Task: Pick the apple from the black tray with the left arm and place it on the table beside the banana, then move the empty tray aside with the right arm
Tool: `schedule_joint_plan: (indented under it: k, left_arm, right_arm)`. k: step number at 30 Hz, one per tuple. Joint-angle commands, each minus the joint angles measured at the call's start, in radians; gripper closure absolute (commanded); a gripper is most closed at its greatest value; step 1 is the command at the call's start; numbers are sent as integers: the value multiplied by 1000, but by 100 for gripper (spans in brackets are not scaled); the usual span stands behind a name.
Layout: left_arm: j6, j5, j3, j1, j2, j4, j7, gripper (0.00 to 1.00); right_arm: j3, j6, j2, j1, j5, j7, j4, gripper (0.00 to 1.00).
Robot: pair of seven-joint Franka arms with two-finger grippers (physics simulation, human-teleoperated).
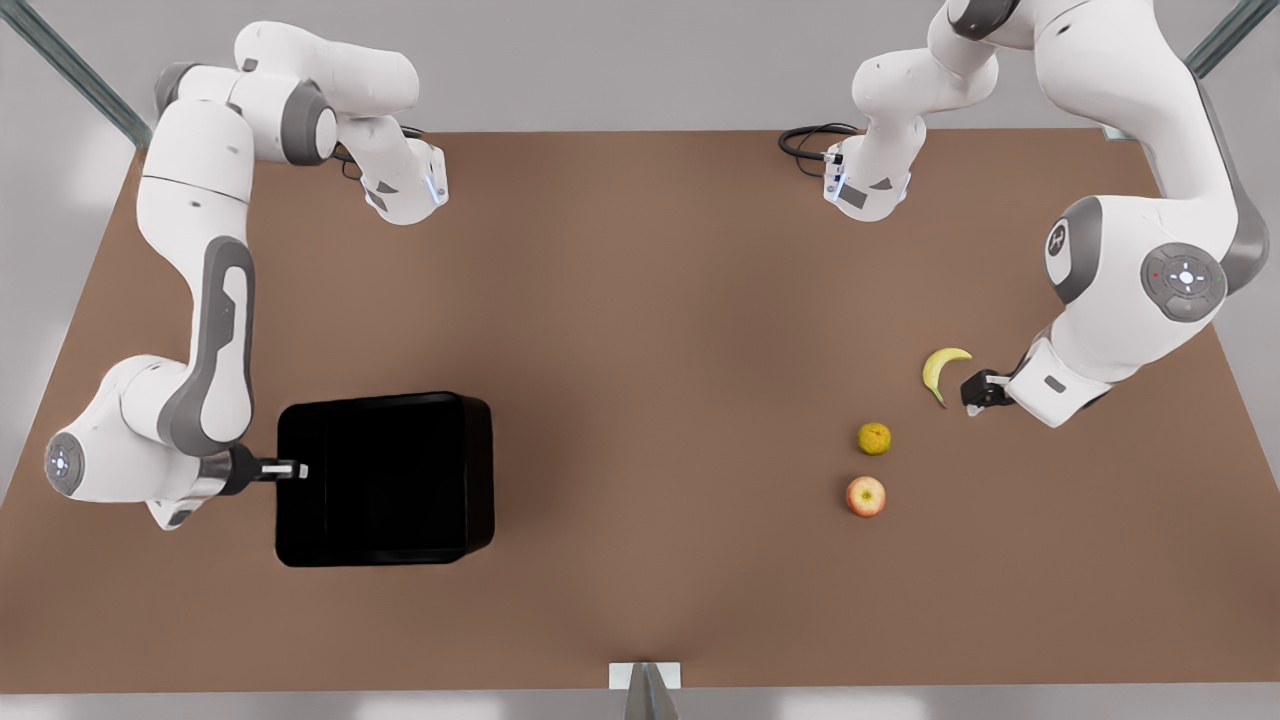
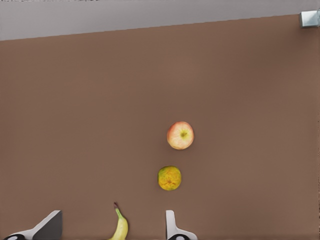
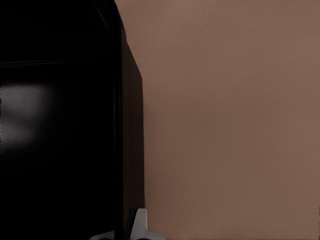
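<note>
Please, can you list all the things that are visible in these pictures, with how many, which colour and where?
black tray: one, glossy black, empty, on the table toward the front view's left.
apple: one, red-pink and yellow, on the table toward the front view's right, nearest of the three fruits to the camera.
yellow-orange round fruit: one, on the table between apple and banana.
banana: one, yellow-green, on the table beyond the round fruit.
table: one, matte brown, under everything.
black cables: two, at the far edge of the table.
left gripper: one, open, beside the banana, holding nothing.
right gripper: one, shut on the black tray's rim at the front view's left edge.
</note>
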Motion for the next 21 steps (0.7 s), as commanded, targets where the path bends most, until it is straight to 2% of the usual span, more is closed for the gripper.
schedule_joint_plan:
  k: [1,7,8,9,10,11,13,15,17,19,21]
  left_arm:
    - [7,-19,-2,-3,4,7,11,0]
    - [28,-89,6,17,-8,-31,52,0]
    - [56,-91,7,33,-28,-76,51,0]
    - [61,-91,7,33,-27,-71,49,0]
    - [65,-91,7,33,-22,-64,49,0]
    - [65,-91,7,33,-20,-61,49,0]
    - [65,-91,7,33,-20,-61,49,0]
    - [65,-89,7,33,-20,-59,49,0]
    - [65,-88,7,33,-20,-54,47,0]
    - [65,-88,7,33,-17,-54,47,0]
    - [65,-89,7,33,-16,-54,47,0]
  right_arm:
    - [-17,73,28,0,23,-727,1,85]
    - [-63,187,114,0,22,-767,1,83]
    - [-65,196,114,2,22,-767,1,73]
    - [-66,194,111,6,22,-759,2,51]
    - [-69,194,111,6,28,-753,11,10]
    - [-68,190,105,6,29,-716,19,0]
    - [-56,141,51,12,29,-649,22,0]
    - [-71,-83,-9,66,22,-411,140,0]
    - [-69,-214,-72,149,19,-109,152,0]
    - [-59,-247,-110,241,-124,192,145,0]
    - [-59,-264,-110,301,-126,382,142,0]
